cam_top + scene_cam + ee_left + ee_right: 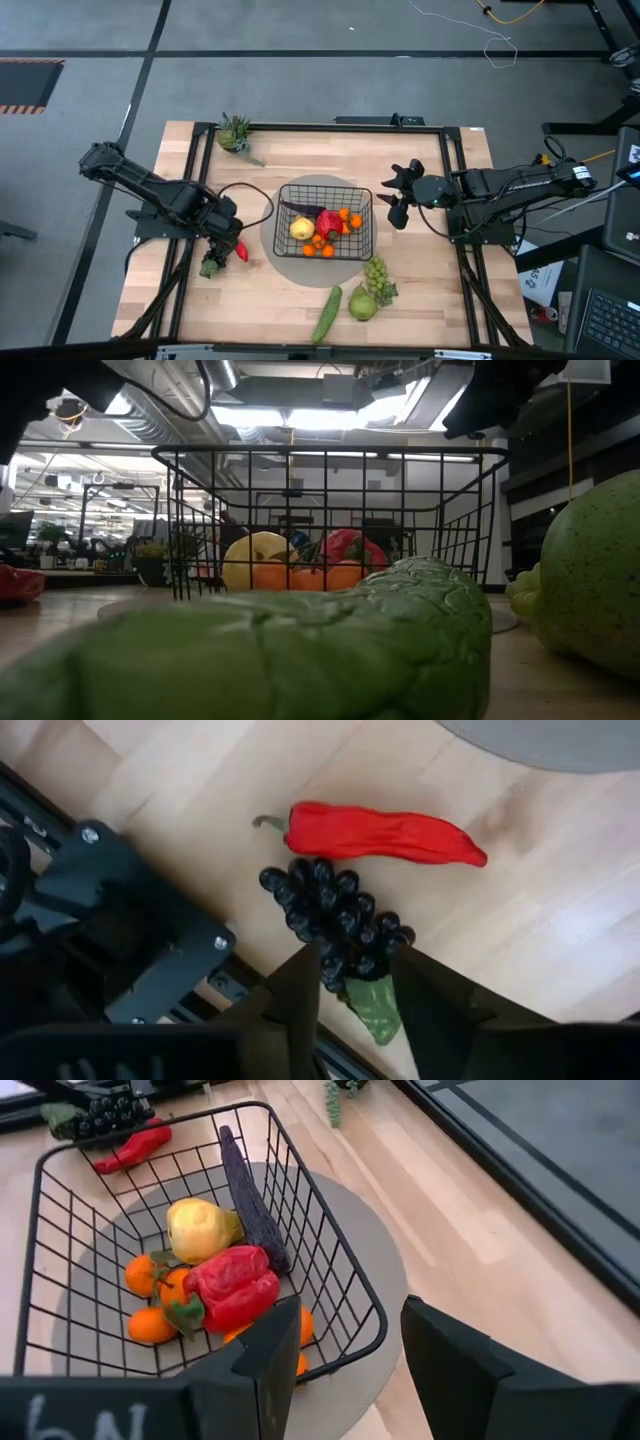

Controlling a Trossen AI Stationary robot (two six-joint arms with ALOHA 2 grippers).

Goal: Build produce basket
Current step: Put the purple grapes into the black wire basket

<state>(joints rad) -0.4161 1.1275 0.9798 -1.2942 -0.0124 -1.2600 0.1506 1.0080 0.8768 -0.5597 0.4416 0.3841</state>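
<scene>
Wooden worktop (300,300), pale planks, black frame; round grey mat under black wire-mesh basket (325,222) at centre. We see left arm bent low near left edge, left gripper (355,985) fingers parted, above dark grape bunch (335,915), not clamped; glossy red pepper (385,832) just beside. Right gripper (340,1350) hovers near right edge, fingers apart, empty. Basket holds yellow fruit (200,1228), oranges, red pepper, dark long vegetable. Bumpy cucumber (327,314), pear (362,305), green grapes (378,275) near front edge. We read no labels.
</scene>
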